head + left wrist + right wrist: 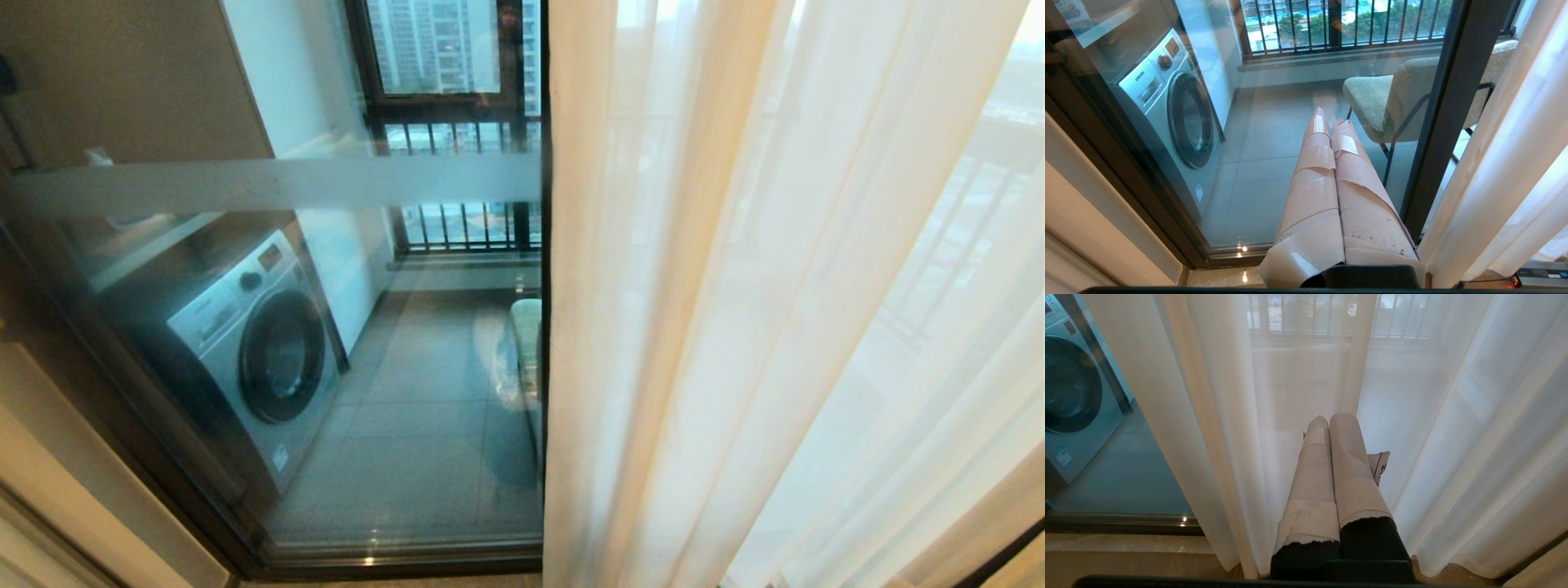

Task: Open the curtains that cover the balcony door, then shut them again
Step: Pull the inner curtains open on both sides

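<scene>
White see-through curtains [775,327] hang over the right half of the balcony door, with their left edge at the dark frame post [544,245]. The door's left glass pane [326,392] with its frosted band [269,181] is uncovered. Neither arm shows in the head view. My left gripper [1329,119], wrapped in tan tape, is shut and empty, pointing at the bare glass just left of the post [1445,122] and the curtains [1506,171]. My right gripper [1327,418] is shut and empty, its tips close in front of the curtains [1298,388].
Behind the glass stand a silver washing machine [253,359] on the left and a pale green chair [1384,98] near the post. A black barred railing [465,220] closes the balcony. A cream wall edge [49,482] flanks the door on the left.
</scene>
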